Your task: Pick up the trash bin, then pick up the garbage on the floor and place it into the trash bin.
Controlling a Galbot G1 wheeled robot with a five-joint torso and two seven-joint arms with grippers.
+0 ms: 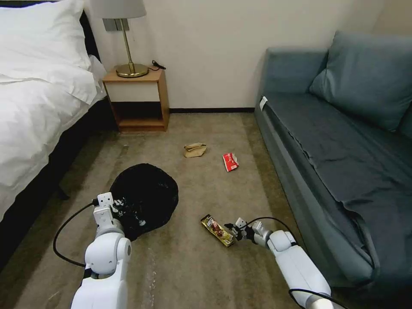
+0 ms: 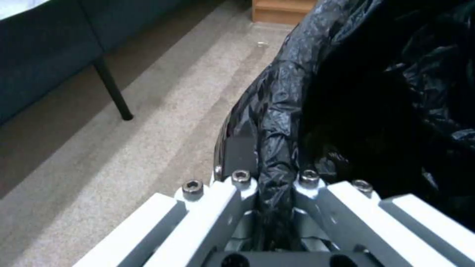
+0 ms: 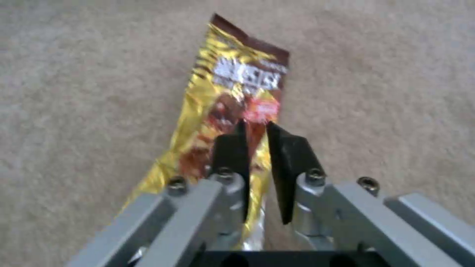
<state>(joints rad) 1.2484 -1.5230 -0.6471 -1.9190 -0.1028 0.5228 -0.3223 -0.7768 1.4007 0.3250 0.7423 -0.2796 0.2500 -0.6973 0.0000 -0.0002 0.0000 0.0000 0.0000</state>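
My trash bin (image 1: 143,199) white wall wholly hidden under its black bag, bin interior too dark to read, snack wrapper (image 3: 232,100) print blurred, its near end hidden behind my right gripper (image 3: 255,128), lamp (image 1: 122,38) above the bin cropped at the shade.

room evenly lit, soft indoor light, no hard shadows. carpet (image 1: 206,266) mid-bright; deep shade under bed (image 1: 38,98). head view bends at edges, wall lines curve. black bag (image 2: 277,111) shows glossy glare streaks, inside pure dark. wrapper (image 3: 232,96) foil glints, print blurred; right wrist view soft overall.
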